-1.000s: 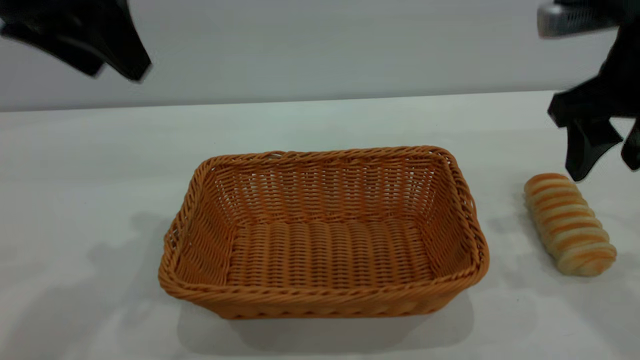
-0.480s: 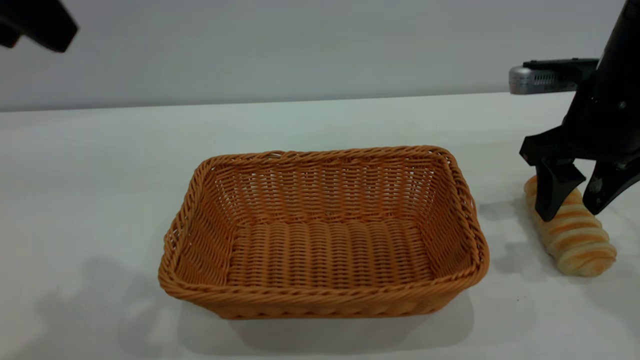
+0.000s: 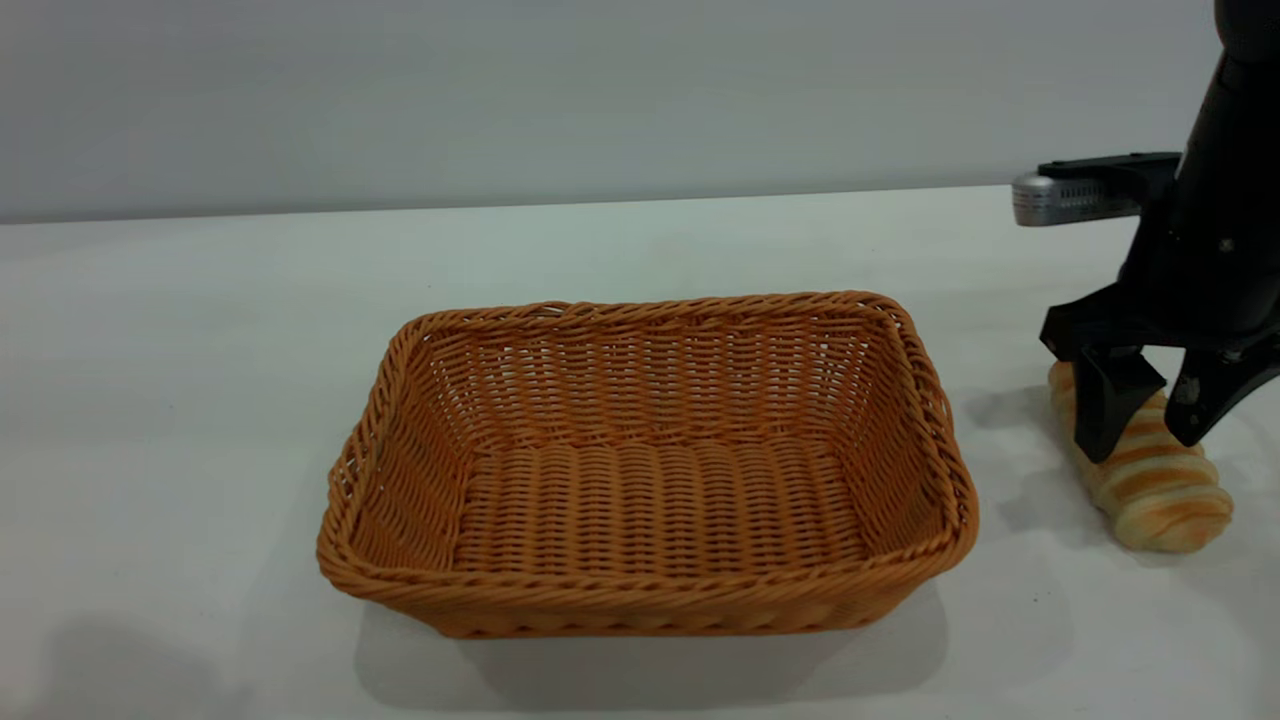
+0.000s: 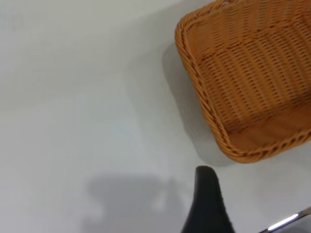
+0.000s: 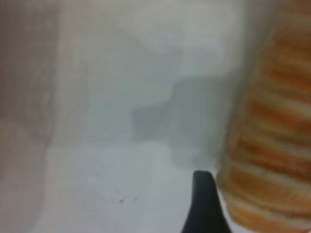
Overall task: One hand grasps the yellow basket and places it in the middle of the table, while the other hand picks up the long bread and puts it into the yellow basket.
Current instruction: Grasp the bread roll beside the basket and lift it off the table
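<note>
The white table (image 3: 200, 330) carries everything here. The yellow basket (image 3: 650, 465), a rectangular wicker one with a braided rim, stands upright near the middle of the table, nearer the front edge than the back, its long axis parallel to that front edge and its inside bare. The right gripper (image 3: 1150, 440), on a black arm with a silver-grey cylinder on its side, is down at the right edge of the table, its two fingers spread apart and straddling the far half of the long bread (image 3: 1150, 480); one finger (image 3: 1105, 415) stands against the basket-side flank of the loaf and the other on its outer side, but whether they press it cannot be told. The bread lies flat on the table just beside the basket's right end, apart from it, its long axis running from the back toward the front edge and angling slightly to the right. Of the left gripper only one black fingertip (image 4: 208, 204) shows, above bare table beside the basket's corner, but the gripper is open.
</note>
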